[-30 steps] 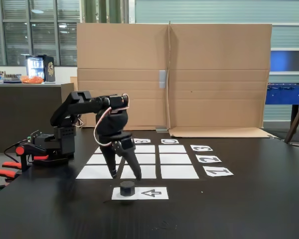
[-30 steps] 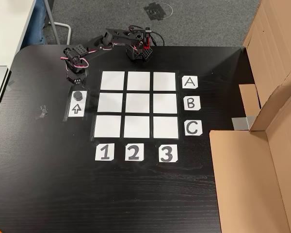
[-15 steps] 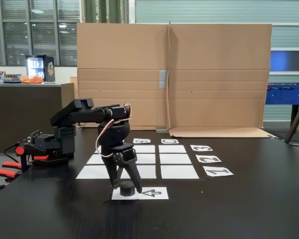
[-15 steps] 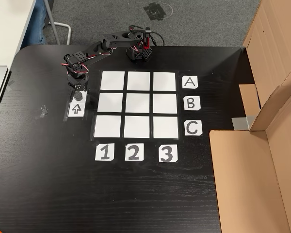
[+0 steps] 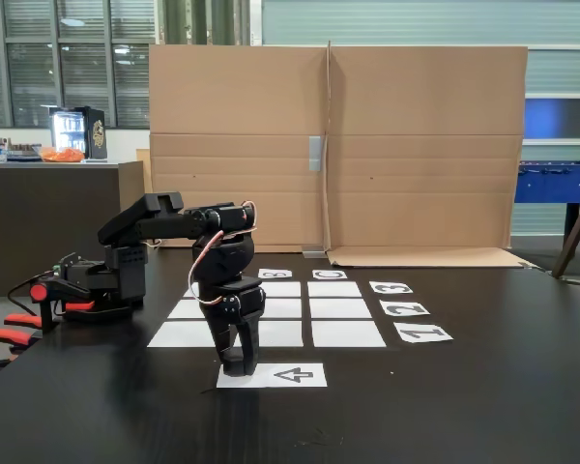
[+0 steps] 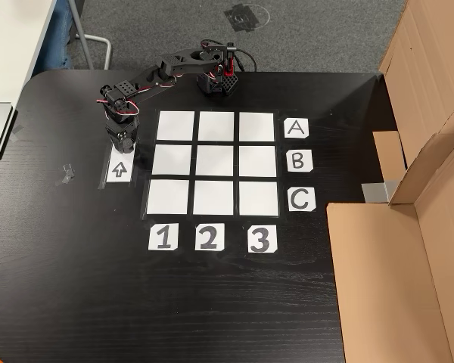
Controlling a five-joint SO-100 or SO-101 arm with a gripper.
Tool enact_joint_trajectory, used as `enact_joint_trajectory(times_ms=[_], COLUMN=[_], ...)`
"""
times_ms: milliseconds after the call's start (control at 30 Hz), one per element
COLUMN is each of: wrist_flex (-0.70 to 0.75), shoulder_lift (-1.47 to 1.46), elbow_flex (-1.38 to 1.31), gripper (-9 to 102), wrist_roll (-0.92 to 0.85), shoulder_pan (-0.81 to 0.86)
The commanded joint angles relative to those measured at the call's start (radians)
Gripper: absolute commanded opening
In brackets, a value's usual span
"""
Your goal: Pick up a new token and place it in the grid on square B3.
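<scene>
Where gripper [image 5: 237,368] closes, token partly hidden.

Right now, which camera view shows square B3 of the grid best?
The fixed view from above: square B3 lies fully visible and unforeshortened, beside the B label and in line with the 3 label. The low fixed view shows it as a thin, flattened strip.

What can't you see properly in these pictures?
- The token: partly hidden by the gripper in both fixed views, though it is most likely clamped.
- The A label: behind the arm in the side fixed view.
- Far end of the arrow sheet: under the gripper from above.
</scene>
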Motion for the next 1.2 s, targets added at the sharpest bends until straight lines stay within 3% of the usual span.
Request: enact_joint_trajectory(times_ms=[0,300,700,1167], wrist_flex=[0.011,0.031,0.032,0.028], shoulder_lift=[0.044,0.27,0.558,0.604], elbow_flex=[-0.025,-0.014,0.216,0.402], gripper=[-1,-1,-1,-1], wrist_roll=[0.0,-0.003,-0.012,0.057], shoulder_pan=[0.006,0.026,-0.012,-0.275])
